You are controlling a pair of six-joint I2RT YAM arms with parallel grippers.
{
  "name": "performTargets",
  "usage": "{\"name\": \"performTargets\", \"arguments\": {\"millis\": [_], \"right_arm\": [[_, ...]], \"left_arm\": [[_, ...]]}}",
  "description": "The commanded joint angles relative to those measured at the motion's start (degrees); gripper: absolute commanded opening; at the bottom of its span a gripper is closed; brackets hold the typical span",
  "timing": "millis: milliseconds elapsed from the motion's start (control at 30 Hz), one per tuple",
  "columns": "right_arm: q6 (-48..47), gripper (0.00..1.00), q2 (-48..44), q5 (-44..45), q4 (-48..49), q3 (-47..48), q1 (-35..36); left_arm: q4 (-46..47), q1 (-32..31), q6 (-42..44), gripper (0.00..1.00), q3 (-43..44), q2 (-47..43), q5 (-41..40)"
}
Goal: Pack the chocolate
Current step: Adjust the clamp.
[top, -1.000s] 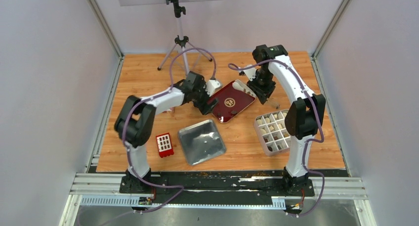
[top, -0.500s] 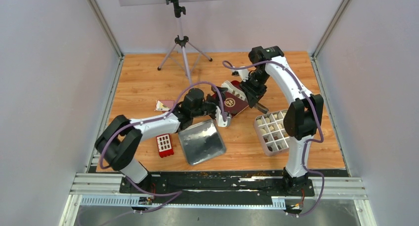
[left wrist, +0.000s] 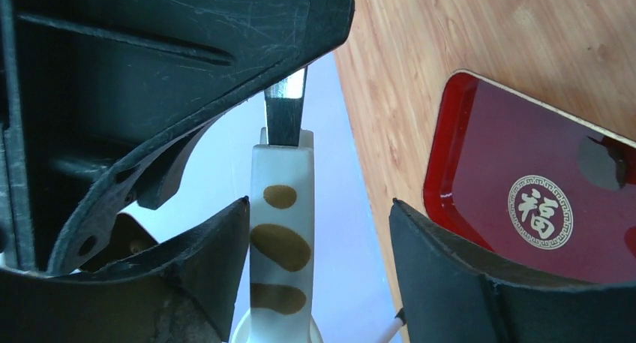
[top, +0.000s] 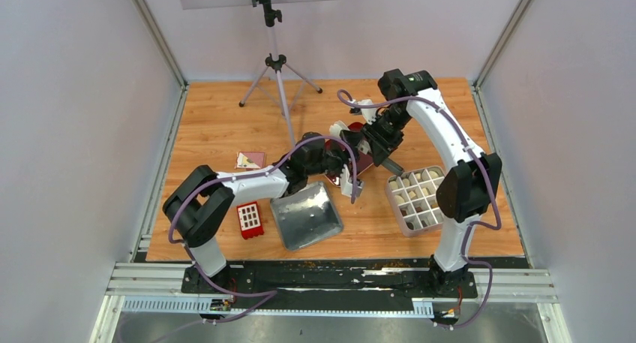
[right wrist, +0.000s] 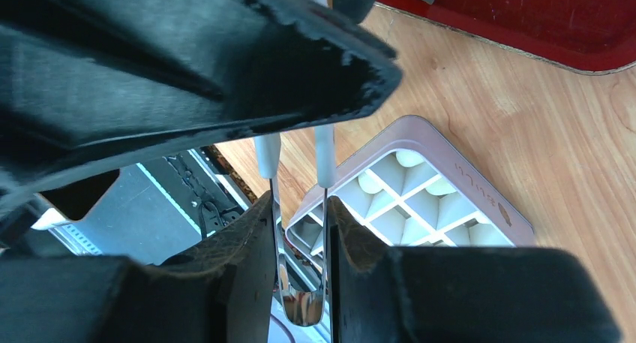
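Cream-white chocolate pieces (top: 409, 197) sit in cells of a white divider tray (top: 429, 172); they also show in the right wrist view (right wrist: 409, 157). My right gripper (top: 379, 142) (right wrist: 300, 208) is shut on metal tongs (right wrist: 301, 298) above the tray's (right wrist: 480, 200) corner. My left gripper (top: 350, 179) (left wrist: 319, 208) is open. A white tong tip with brown smears (left wrist: 281, 230) stands between its jaws, against the left finger (left wrist: 217, 260). A dark red lid (top: 365, 161) (left wrist: 540, 200) lies under both grippers, mostly hidden in the top view.
A silver tin (top: 306, 215) lies near the front centre. A small red block with white squares (top: 250, 219) lies left of it. A small card (top: 250, 160) lies at the left. A tripod (top: 276, 65) stands at the back.
My left arm has swung right and forward, from the lid's left edge to beside the tongs. My right gripper has shifted slightly left with the tongs. More of the lid is now covered.
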Motion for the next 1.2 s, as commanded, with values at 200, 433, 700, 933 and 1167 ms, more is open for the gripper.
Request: {"name": "performTargets", "arguments": {"millis": [200, 433, 700, 933, 1167], "right_arm": [[-0.7, 0.19, -4.3, -0.5, -1.8, 3.2, 0.2], [0.7, 0.37, -5.4, -0.7, -0.6, 2.2, 0.3], [2.1, 0.41, -5.0, 0.3, 0.4, 1.9, 0.3], [3.4, 0.41, -3.9, 1.8, 1.2, 1.8, 0.3], [5.2, 0.40, -2.7, 1.8, 1.4, 2.8, 0.3]], "left_arm": [[-2.2, -0.3, -10.7, 0.13, 5.5, 0.3, -3.8], [-1.7, -0.2, -21.8, 0.00, 6.1, -0.8, -5.1], [-0.9, -0.2, -28.7, 0.00, 5.7, -1.0, -6.2], [0.7, -0.2, -29.9, 0.00, 5.8, -1.0, -6.3], [3.1, -0.1, -30.5, 0.00, 5.6, -0.9, -5.5]]}}
